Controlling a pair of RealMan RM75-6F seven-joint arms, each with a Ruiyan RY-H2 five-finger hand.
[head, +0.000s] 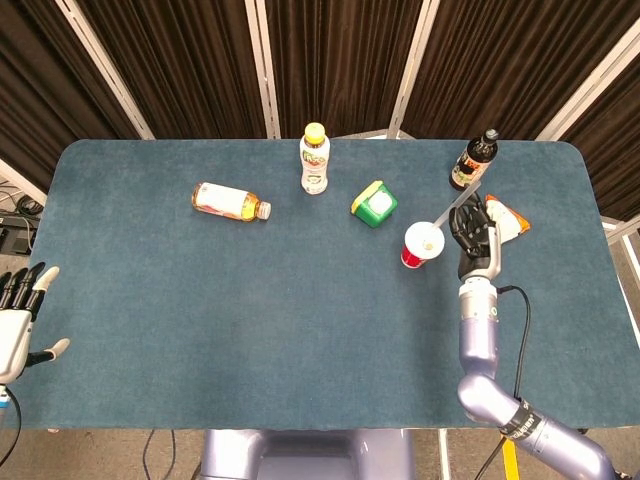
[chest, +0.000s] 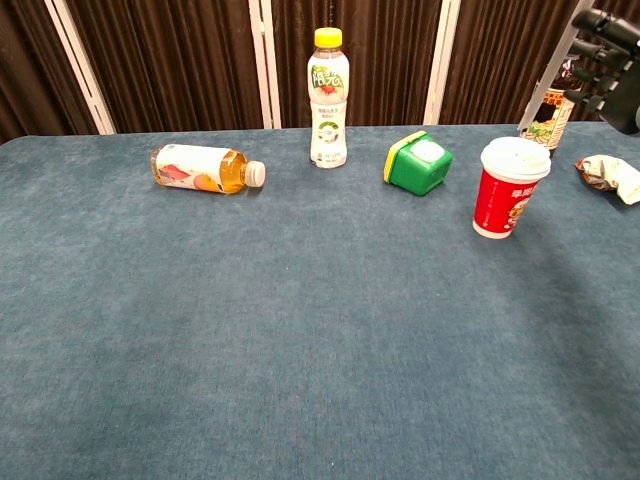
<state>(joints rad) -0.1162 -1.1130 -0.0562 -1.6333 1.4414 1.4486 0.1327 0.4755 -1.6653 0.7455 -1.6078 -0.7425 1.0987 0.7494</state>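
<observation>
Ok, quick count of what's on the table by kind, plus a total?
Bottles: 3 - lying orange bottle, upright yellow-capped bottle, dark bottle
Cups: 1 - red cup
Boxes: 1 - green box
Snack packets: 1 - orange packet
Straws: 1 - straw, held by the right hand over the cup
Total: 7

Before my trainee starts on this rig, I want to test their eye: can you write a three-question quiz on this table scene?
1. True or false: the orange bottle lies on its side.
2. What does the right hand hold? A) a straw B) a spoon C) nothing
3. What colour is the cup beside that hand?

Key: 1 true; 2 A, a straw slanting over the cup; 3 red, white lid.
</observation>
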